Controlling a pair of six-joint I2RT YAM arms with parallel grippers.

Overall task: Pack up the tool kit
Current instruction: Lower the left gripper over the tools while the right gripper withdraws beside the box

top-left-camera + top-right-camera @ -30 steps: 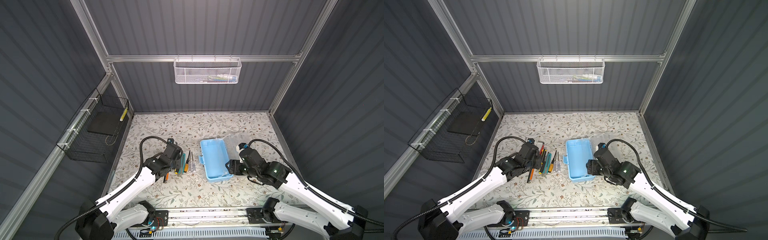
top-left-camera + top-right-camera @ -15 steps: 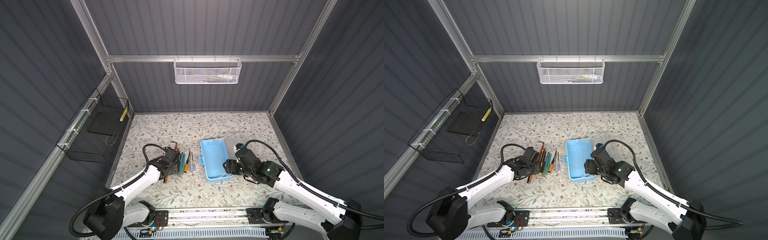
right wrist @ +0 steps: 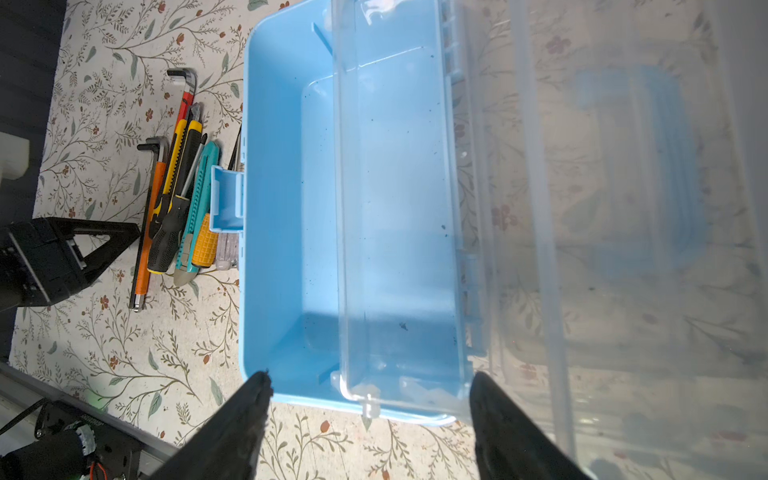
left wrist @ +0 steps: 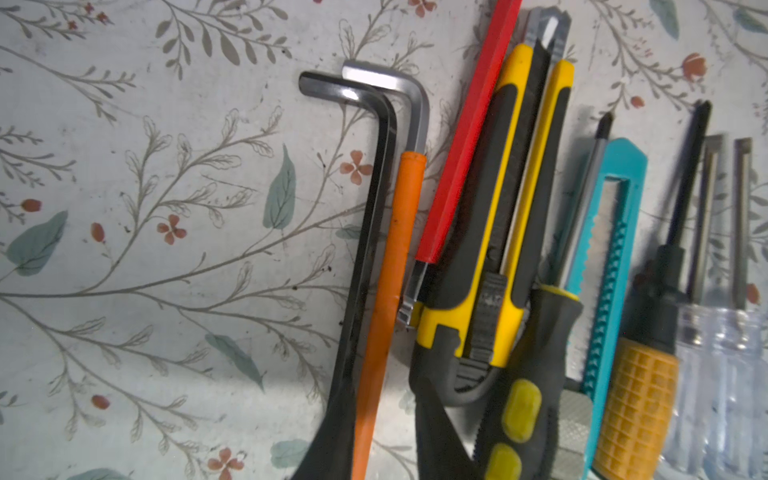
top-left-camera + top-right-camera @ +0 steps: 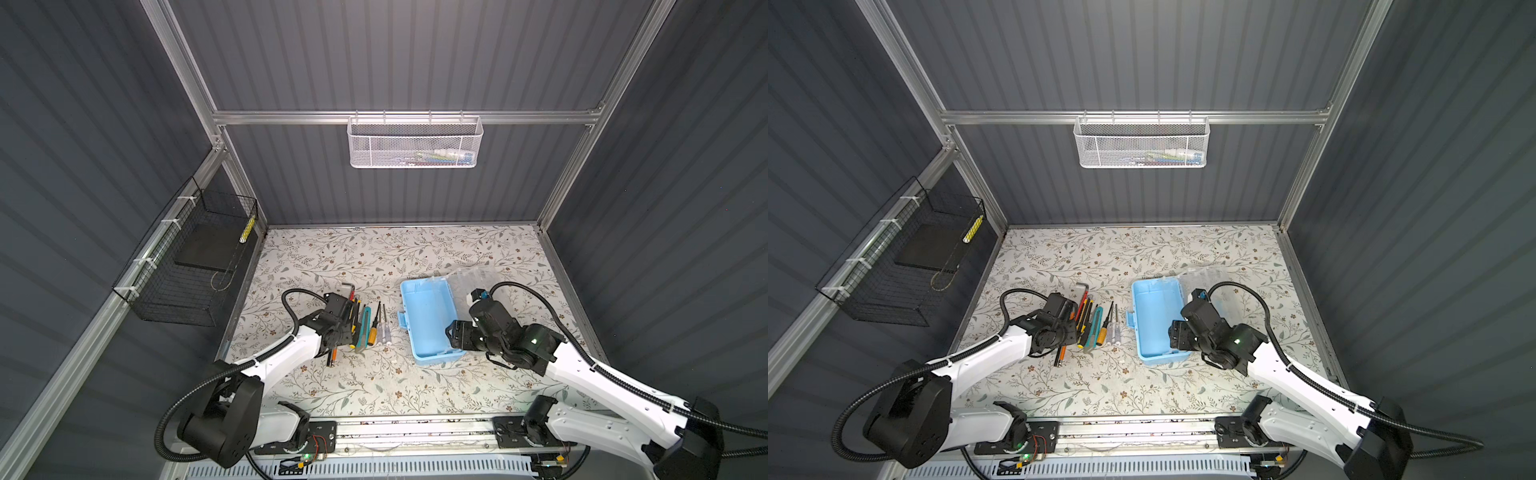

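We see L gripper [image 4: 380, 444] low astride orange hex key [image 4: 395, 249], grip unclear; R gripper [image 3: 370, 378] jaws spread at box [image 3: 282, 208] end; yellow knife [image 4: 498, 208] adj.

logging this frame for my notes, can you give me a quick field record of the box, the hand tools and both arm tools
box: light-blue box open, no hand tools inside
lid: clear lid folded back
loose: hex keys, utility knives, screwdrivers, in a row beside the box
left tool: down at the hex keys, grip unclear
right tool: open, at box's near end
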